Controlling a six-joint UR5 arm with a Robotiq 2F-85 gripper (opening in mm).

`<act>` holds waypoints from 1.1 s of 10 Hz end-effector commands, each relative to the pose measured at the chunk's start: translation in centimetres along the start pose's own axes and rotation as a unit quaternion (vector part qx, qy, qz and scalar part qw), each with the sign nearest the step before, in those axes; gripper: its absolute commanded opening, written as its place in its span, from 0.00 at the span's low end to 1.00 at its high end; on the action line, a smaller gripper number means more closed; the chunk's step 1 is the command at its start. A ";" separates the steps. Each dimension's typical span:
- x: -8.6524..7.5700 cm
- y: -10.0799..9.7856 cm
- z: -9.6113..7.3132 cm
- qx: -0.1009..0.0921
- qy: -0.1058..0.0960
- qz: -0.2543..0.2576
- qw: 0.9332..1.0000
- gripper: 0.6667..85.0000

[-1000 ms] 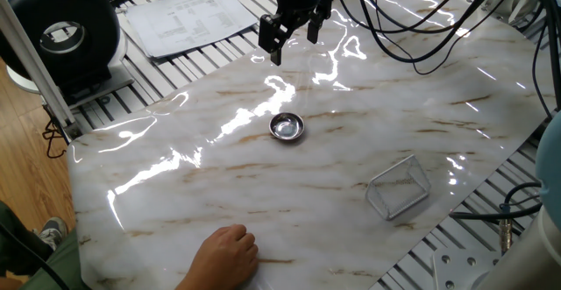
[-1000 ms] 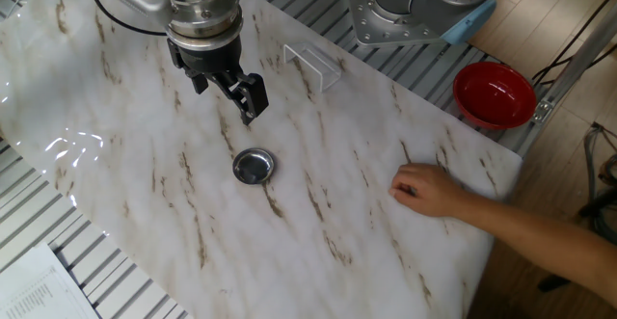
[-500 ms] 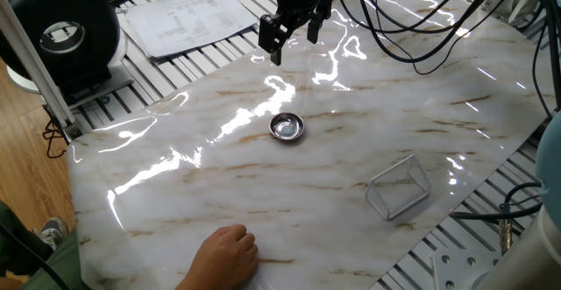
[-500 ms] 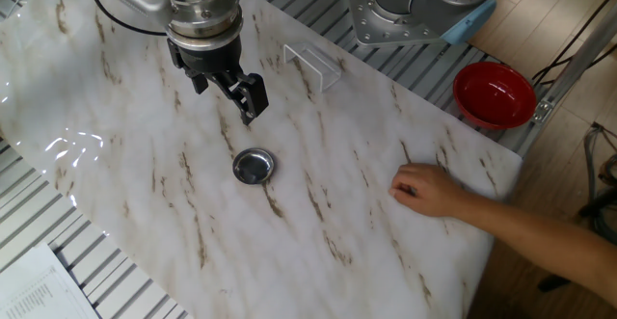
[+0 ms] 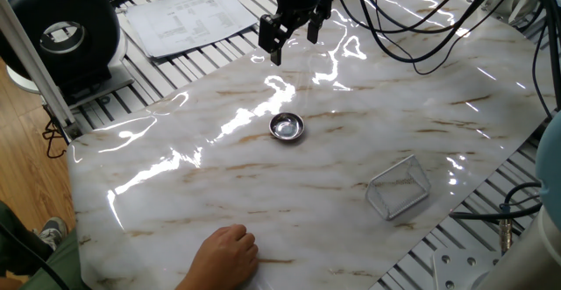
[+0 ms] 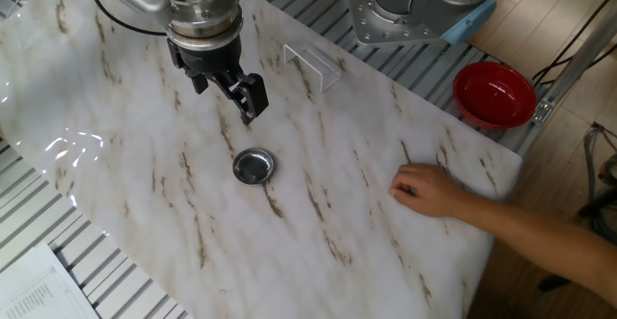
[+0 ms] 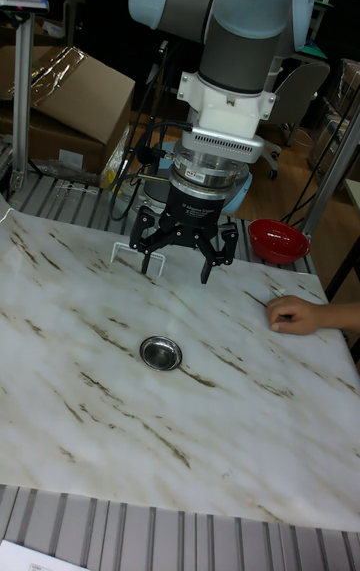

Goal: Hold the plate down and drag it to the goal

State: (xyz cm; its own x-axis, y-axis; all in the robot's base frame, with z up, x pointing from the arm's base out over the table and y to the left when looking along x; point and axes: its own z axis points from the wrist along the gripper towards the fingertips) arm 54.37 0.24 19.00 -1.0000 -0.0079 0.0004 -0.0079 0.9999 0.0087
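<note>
The plate [image 5: 287,127] is a small shiny metal dish lying flat on the marble-patterned table [image 5: 219,202]; it also shows as the plate [image 6: 254,166] and the plate [image 7: 160,352]. My gripper [image 5: 294,46] hangs open and empty above the table, behind the plate and well apart from it; the gripper [image 6: 229,95] and the gripper [image 7: 177,271] show spread fingers. The goal [image 5: 399,187] is a see-through angular frame off to the side of the plate. In the tall view the goal [image 7: 125,253] stands partly hidden behind the fingers.
A person's hand [image 5: 226,253] rests on the table's edge, also seen as the hand [image 6: 424,189]. A red bowl [image 6: 495,93] sits off the table. Papers [image 5: 188,18], a black round device [image 5: 61,31] and cables [image 5: 421,18] lie around the table.
</note>
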 end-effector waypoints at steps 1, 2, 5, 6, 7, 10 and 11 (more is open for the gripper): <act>-1.0 -0.7 0.0 0.018 -0.018 -0.037 0.999 0.02; -1.0 -0.6 0.0 0.019 -0.018 -0.035 0.999 0.02; -1.0 -0.6 0.0 0.019 -0.018 -0.034 0.999 0.02; -1.0 -0.6 0.0 0.019 -0.018 -0.034 0.999 0.02; -1.1 -0.4 0.1 0.015 -0.021 -0.029 0.999 0.02; -1.5 0.1 0.4 0.006 -0.033 -0.018 0.999 0.02; -1.5 0.2 0.6 0.004 -0.037 -0.017 0.999 0.02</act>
State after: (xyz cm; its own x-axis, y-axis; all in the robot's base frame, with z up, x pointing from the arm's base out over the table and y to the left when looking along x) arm 55.57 -0.15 18.61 -0.9971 -0.0565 -0.0505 -0.0553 0.9982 -0.0241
